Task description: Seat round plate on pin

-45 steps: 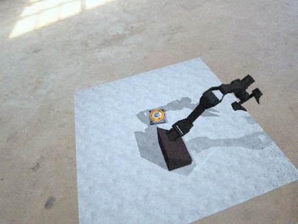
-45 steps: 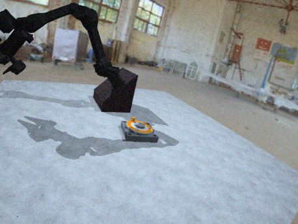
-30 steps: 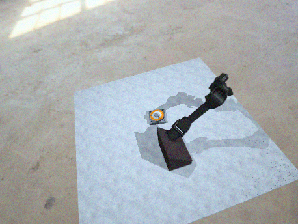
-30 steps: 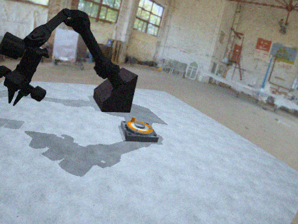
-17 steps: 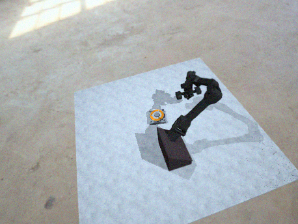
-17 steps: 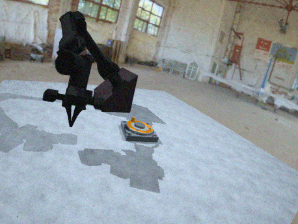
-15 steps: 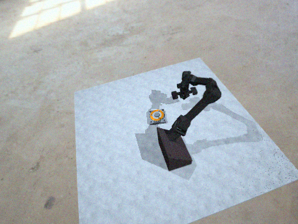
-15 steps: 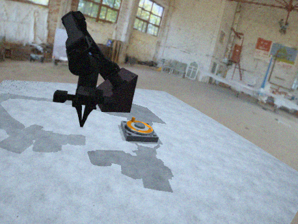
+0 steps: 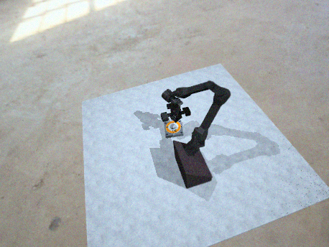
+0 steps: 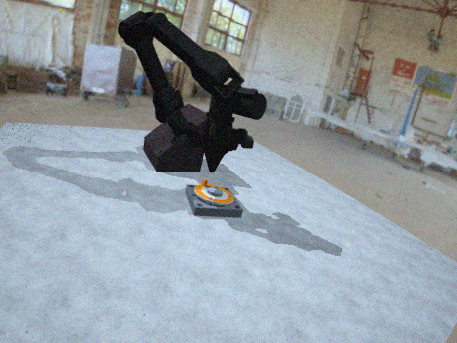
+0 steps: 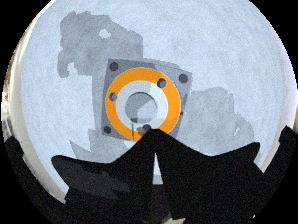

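Approach step: claw [image 10: 214,169] pinched to a narrow point, holding nothing, hangs just above the tilted orange plate [image 10: 215,193] on its grey base [image 10: 214,207] w/ tab [image 10: 204,182] nearest; next, prob. nudge tab round till hole meets pin.

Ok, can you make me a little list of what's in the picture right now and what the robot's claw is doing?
plate: round, orange ring, sitting on the post over the grey base
tab: small orange tab sticking up at the plate's edge
base: square and grey, with dark holes in its corners, on the white mat
claw: gripper shut, holding nothing, pointing down
claw position: above the plate near the tab, not touching it
pin and hole: too small to tell if they line up
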Controlling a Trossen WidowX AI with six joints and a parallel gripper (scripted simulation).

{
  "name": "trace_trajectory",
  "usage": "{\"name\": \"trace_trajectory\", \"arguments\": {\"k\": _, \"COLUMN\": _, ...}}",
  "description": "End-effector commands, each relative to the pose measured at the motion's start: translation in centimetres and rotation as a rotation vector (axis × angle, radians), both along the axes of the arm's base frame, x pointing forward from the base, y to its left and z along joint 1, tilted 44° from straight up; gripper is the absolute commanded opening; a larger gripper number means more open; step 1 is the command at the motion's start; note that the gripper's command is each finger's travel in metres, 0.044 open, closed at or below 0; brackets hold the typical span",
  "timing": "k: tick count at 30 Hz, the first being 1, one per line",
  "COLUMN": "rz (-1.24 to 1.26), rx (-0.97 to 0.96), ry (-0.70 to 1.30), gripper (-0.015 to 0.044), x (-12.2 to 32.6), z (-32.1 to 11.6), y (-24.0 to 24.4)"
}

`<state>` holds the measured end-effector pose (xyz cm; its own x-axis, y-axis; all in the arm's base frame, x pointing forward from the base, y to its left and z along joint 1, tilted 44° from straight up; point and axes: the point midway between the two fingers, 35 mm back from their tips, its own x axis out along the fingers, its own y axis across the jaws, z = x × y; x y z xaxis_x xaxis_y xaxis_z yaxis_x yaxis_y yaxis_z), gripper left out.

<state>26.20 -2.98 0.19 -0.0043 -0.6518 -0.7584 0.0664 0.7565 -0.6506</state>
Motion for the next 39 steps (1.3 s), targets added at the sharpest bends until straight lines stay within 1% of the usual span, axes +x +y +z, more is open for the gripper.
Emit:
{"name": "trace_trajectory", "arguments": {"k": 1, "rz": -0.01, "rx": -0.042, "ry": 0.035, "gripper": 0.0, "x": -3.1, "z": -1.6, "y": 2.2}}
{"name": "trace_trajectory", "arguments": {"k": 3, "rz": -0.011, "rx": -0.055, "ry": 0.041, "gripper": 0.0, "x": -3.8, "z": -1.8, "y": 2.5}}
{"name": "trace_trajectory", "arguments": {"k": 7, "rz": -0.011, "rx": -0.055, "ry": 0.041, "gripper": 0.0, "x": -3.8, "z": -2.0, "y": 2.2}}
{"name": "trace_trajectory", "arguments": {"k": 18, "rz": -0.011, "rx": -0.057, "ry": 0.041, "gripper": 0.0, "x": -4.1, "z": -5.2, "y": -1.0}}
{"name": "trace_trajectory", "arguments": {"k": 39, "rz": -0.011, "rx": -0.059, "ry": 0.041, "gripper": 0.0, "x": -3.9, "z": -3.4, "y": -2.9}}
